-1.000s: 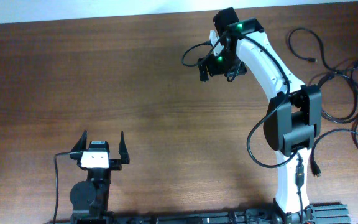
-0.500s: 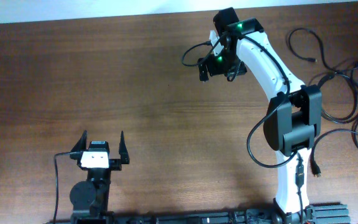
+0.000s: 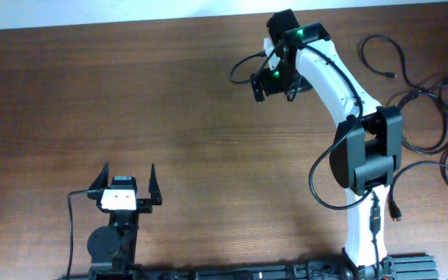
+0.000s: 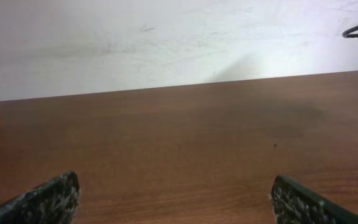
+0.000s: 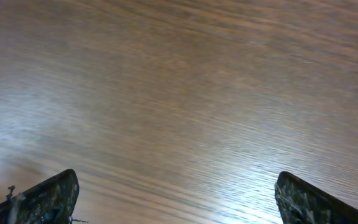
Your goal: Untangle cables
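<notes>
The cables (image 3: 440,87) lie in loose black loops at the right edge of the wooden surface (image 3: 131,93), well apart from the right end effector (image 3: 258,83), spread wide and empty over bare wood, and the left end effector (image 3: 127,180), likewise wide and empty near the front.
</notes>
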`<state>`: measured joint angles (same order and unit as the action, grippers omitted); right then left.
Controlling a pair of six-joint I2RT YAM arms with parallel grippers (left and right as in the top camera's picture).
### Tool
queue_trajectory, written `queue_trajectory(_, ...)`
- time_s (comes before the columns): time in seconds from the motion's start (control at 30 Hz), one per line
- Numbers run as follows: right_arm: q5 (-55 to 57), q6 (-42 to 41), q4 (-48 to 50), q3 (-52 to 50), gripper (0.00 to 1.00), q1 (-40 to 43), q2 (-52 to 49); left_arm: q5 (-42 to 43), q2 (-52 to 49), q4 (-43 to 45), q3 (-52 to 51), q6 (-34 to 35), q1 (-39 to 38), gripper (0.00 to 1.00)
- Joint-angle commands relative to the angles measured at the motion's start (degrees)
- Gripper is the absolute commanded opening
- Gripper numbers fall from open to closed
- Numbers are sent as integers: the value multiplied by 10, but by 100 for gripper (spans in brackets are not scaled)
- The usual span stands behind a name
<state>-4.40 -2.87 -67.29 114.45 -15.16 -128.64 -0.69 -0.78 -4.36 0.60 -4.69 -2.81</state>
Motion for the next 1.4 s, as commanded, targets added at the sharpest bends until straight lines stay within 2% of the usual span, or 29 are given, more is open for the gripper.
queue_trajectory(0.0, 43, 12, 0, 10, 99, -2, 18, 3, 5, -4, -1, 9, 3, 99)
queue_trajectory(0.33, 51, 11, 2, 9, 99, -1, 18, 3, 5, -4, -1, 9, 3, 99)
queue_trajectory(0.47, 50, -24, 2, 10, 99, 5, 23, 3, 5, -4, -1, 9, 3, 99)
queue_trajectory(0.83, 58, -40, 37, -29, 99, 26, 87, 3, 5, -4, -1, 9, 3, 99)
queue_trajectory(1.03, 58, -58, 129, -182, 99, 48, 185, 3, 5, -4, -1, 9, 3, 99)
queue_trajectory(1.37, 58, -97, 416, -537, 99, 93, 413, 3, 5, -4, -1, 9, 3, 99)
